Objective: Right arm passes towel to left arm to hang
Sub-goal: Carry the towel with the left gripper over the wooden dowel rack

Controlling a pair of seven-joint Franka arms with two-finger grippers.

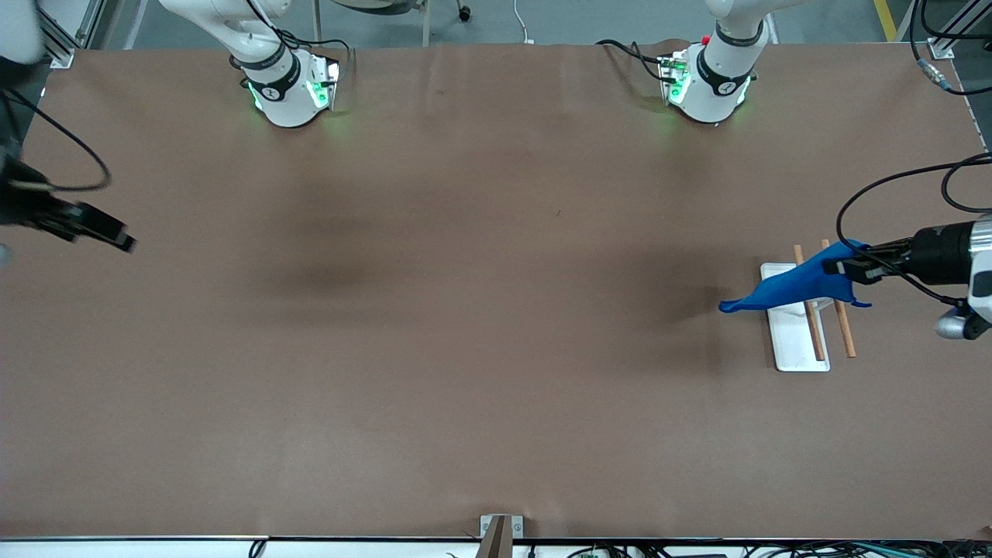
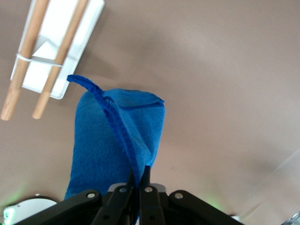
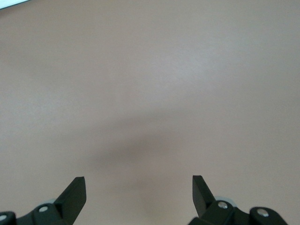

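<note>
Left gripper (image 1: 841,267) holding towel (image 1: 790,287) up over the rack (image 1: 798,341).

Fingers (image 2: 146,180) are clenching one stitched edge; the rest of the cloth is hanging away from the claw, above the white base w/ two wooden rods (image 1: 842,325), at the left arm's end of the table (image 1: 465,310). Right gripper (image 3: 139,187) is moving w/ fingers spread apart, empty, over bare table at the right arm's end.

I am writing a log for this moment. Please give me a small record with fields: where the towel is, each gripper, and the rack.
towel: blue towel hangs from the left gripper, over the rack
left gripper: left gripper shut on a towel edge, above the rack
right gripper: right gripper open, empty, moving over the table's right-arm end
rack: white base with two wooden rods, at the left arm's end
hanging: not yet done
</note>
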